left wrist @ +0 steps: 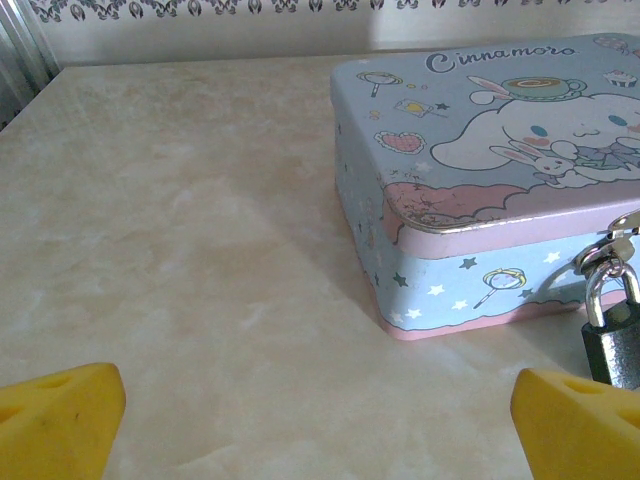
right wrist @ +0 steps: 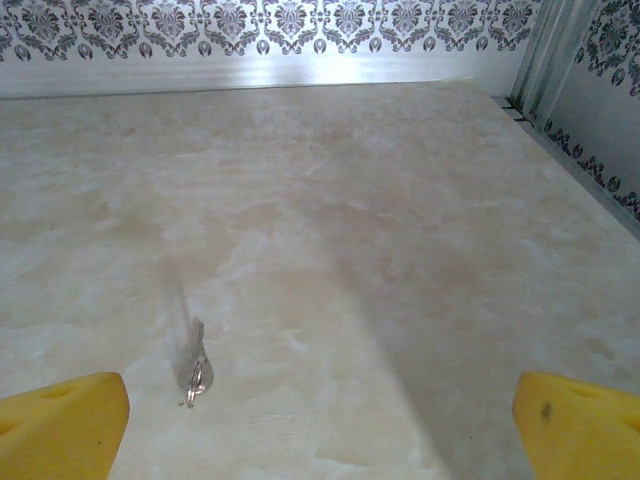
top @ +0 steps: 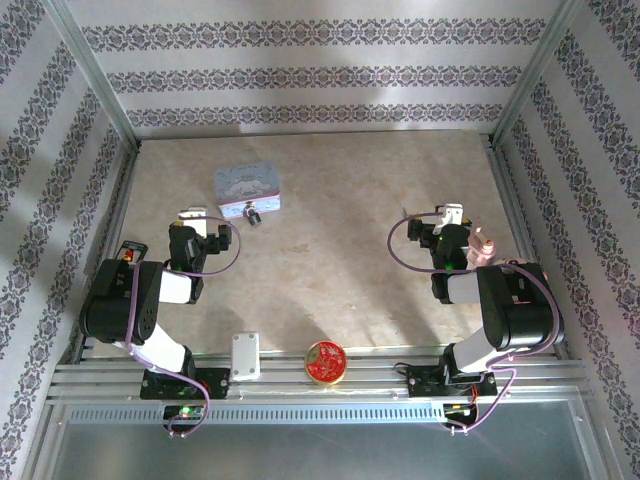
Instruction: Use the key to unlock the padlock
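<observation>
A small dark grey padlock [left wrist: 615,340] hangs by its thin shackle from the hasp on the front of a pale blue cartoon tin [left wrist: 480,150]. In the top view the padlock [top: 254,215] lies just in front of the tin [top: 247,188]. My left gripper [left wrist: 320,425] is open over bare table, left of the padlock and short of the tin; its yellow fingertips [left wrist: 60,415] hold nothing. A small silver key [right wrist: 194,370] stands upright on the table, ahead and left of my right gripper [right wrist: 320,430], which is open and empty.
A round red tin [top: 325,362] and a white block [top: 245,355] sit on the aluminium rails at the near edge. Patterned walls with metal posts [top: 95,70] close in the marble-look table [top: 330,260] on three sides.
</observation>
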